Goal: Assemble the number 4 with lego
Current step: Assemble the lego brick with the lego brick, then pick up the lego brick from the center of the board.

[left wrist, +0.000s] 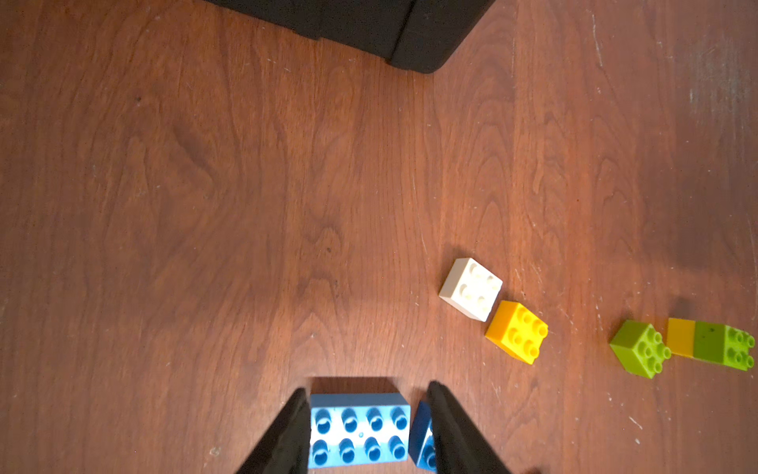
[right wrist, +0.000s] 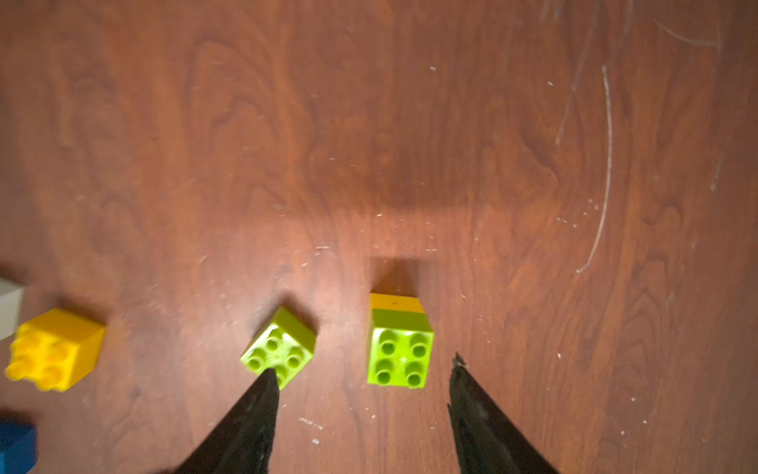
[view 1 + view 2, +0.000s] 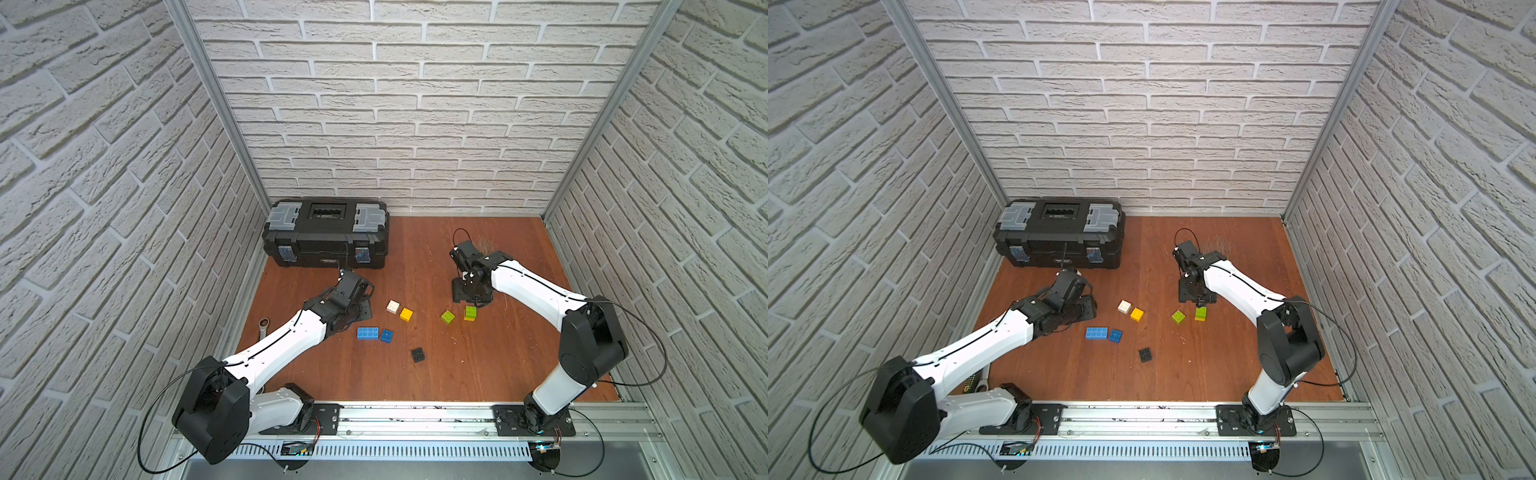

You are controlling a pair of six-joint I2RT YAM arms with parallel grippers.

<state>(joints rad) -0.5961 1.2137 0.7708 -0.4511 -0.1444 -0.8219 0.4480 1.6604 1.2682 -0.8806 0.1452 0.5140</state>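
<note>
A: What is shown in both top views?

B: 8 bricks of lego are seen loose about the middle of the worktop (image 3: pixel 478 374). A white brick (image 3: pixel 392 306) and a yellow brick (image 3: pixel 406 314) are set just beside each other. Nearer the front edge, a long light-blue brick (image 3: pixel 368 333) is set just beside a dark-blue brick (image 3: pixel 387 336). A black brick (image 3: pixel 418 355) is set apart, nearest that edge. Toward the right edge, a single lime-green brick (image 3: pixel 447 317) is placed near a stack (image 3: pixel 470 313). A black toolbox (image 3: pixel 326 232) is seen in the far left corner and a wrench (image 3: pixel 263 326) at the left edge.

A: And the left wrist view?

B: The left gripper (image 1: pixel 368 389) is seen with its jaws spread and the light-blue brick (image 1: pixel 360 429) between them. 1 finger (image 1: pixel 287 443) is seen at the brick's end, and the other is seen in front of the dark-blue brick (image 1: pixel 419 435). The light-blue brick is not touched.

A: And the right wrist view?

B: The right gripper (image 2: pixel 364 366) is shown with its jaws wide apart and nothing pinched. The stack (image 2: pixel 400 353), 1 lime-green brick on 1 yellow, is seen upright just beyond the gap. The single lime-green brick (image 2: pixel 279 349) is partly covered by 1 fingertip (image 2: pixel 258 406).
</note>
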